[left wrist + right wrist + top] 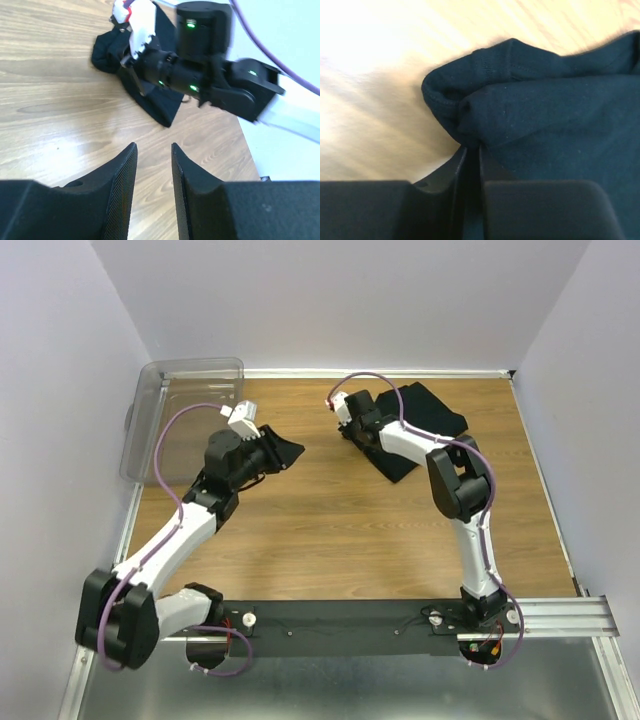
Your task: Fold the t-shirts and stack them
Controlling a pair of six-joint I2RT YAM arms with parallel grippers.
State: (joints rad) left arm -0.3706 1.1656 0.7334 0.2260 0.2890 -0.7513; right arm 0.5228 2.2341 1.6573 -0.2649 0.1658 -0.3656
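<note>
A black t-shirt (432, 408) lies crumpled at the far right of the wooden table (330, 530). My right gripper (352, 430) is at its left end, shut on a bunched fold of the cloth; the right wrist view shows the fold (520, 115) pinched at the jaw tips (472, 148). My left gripper (285, 451) is open and empty above bare wood, left of the shirt. In the left wrist view its jaws (153, 146) stand apart, facing the shirt (157, 102) and the right arm (200, 75). No logo or neck tag shows.
A clear plastic bin (185, 400) stands at the far left corner of the table. White walls close the table on three sides. A metal rail (540, 615) with the arm bases runs along the near edge.
</note>
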